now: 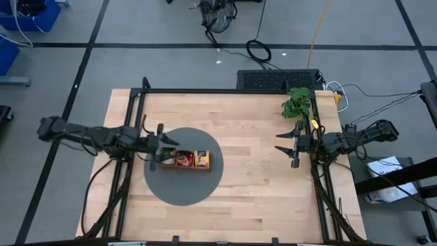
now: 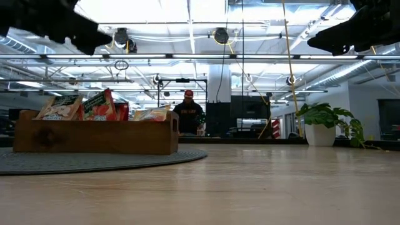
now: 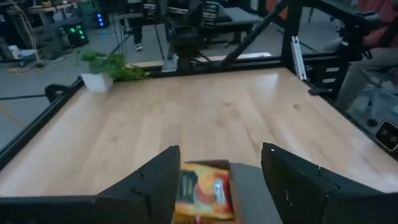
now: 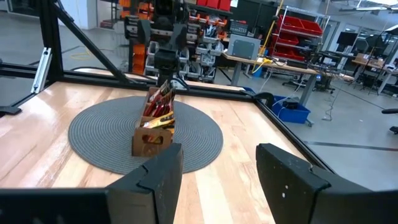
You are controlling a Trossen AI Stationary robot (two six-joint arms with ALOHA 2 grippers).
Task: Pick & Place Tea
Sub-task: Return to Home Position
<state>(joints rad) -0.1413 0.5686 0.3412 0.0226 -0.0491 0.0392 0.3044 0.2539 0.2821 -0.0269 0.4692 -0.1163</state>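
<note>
The left gripper (image 1: 161,145) hangs above the table with its two dark fingers partly open and nothing between them. Directly under and just ahead of it lies the brown wooden three-compartment tray (image 1: 210,161), running away from it toward the right gripper (image 1: 281,143). All the small flat square tea packets (image 1: 184,160) in view stand in this tray: white-and-green ones in the compartment nearest the left gripper, red ones in the middle, and orange-yellow ones farthest from it. Beneath the tray is a round grey woven mat (image 1: 184,190).

The right gripper is also partly open and empty, held in the air well apart from the tray and facing it across bare boards. Close behind it, at the table's corner, a leafy green plant in a white pot (image 1: 298,102) stands.

The table (image 1: 259,198) is pale wooden planking in a black metal frame. Beyond it the room has a grey floor with loose cables, ceiling lights, shelving, and a person in dark clothes (image 2: 188,114) far off.
</note>
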